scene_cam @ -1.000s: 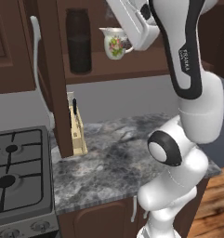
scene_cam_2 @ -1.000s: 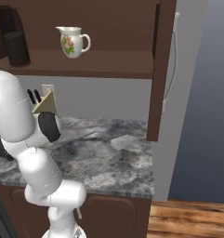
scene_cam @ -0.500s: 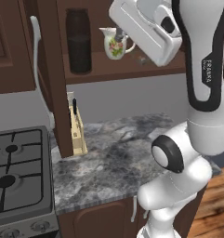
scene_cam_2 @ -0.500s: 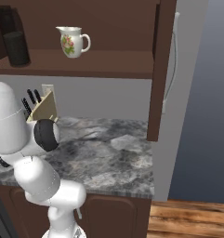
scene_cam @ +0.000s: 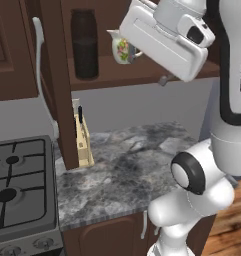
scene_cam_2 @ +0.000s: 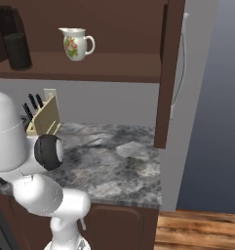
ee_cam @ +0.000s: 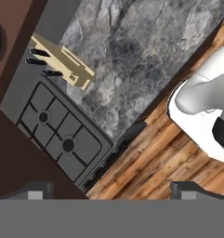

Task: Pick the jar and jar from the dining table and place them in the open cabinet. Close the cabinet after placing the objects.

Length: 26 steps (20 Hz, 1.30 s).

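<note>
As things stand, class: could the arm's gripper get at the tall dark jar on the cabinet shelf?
Probably yes. The tall dark jar stands at the open shelf front beside the floral jug, and the open gripper is raised near shelf height, though now facing down.

The worktop (scene_cam: 137,165) is polished grey-black marbled stone with a faint sheen. The cabinet (scene_cam_2: 114,66) is dark brown wood, smooth and matt, its bar handle (scene_cam: 40,65) pale satin metal. The tall jar (scene_cam: 85,45) looks dark and dull. The jug (scene_cam_2: 76,43) is glossy white ceramic with painted flowers. The knife block (scene_cam: 83,142) is pale bare wood. The floor (ee_cam: 155,158) is warm planked wood.
</note>
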Tool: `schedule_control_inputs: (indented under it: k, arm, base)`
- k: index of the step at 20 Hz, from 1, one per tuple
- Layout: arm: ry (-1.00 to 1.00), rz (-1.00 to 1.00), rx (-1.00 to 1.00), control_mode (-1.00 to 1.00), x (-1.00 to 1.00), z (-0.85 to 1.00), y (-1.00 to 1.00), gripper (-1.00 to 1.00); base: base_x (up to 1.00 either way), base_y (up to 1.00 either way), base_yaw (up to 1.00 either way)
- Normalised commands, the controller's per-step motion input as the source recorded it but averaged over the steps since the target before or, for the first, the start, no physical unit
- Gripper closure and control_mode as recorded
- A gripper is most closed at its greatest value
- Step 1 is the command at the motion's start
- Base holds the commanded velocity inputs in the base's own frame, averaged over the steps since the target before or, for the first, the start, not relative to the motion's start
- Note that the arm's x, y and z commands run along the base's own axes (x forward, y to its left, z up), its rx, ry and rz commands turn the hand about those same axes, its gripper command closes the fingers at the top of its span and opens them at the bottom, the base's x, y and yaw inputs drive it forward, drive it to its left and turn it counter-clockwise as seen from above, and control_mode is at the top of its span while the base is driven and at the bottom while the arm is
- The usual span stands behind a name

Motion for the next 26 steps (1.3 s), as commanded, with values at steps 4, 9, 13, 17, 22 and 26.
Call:
schedule_control_inputs:
  k: [4,9,13,17,22,26]
  arm:
    - [0.12,0.28,-0.13,-1.0,-0.38,-0.33,-0.22,-1.0]
    - [0.09,0.28,-0.1,-1.0,-0.38,-0.24,-0.22,-1.0]
    - [0.03,0.31,-0.12,-1.0,-0.35,-0.2,-0.29,-1.0]
    - [0.0,0.33,-0.14,-1.0,-0.23,-0.27,-0.39,-1.0]
    - [0.0,0.3,-0.17,-1.0,-0.11,-0.3,-0.45,-1.0]
    - [0.0,0.29,-0.21,-1.0,-0.02,-0.33,-0.49,-1.0]
  base:
    - [0.0,0.0,0.0]
    - [0.0,0.0,0.0]
    - [0.0,0.0,0.0]
    - [0.0,0.0,0.0]
    - [0.0,0.0,0.0]
    - [0.0,0.0,0.0]
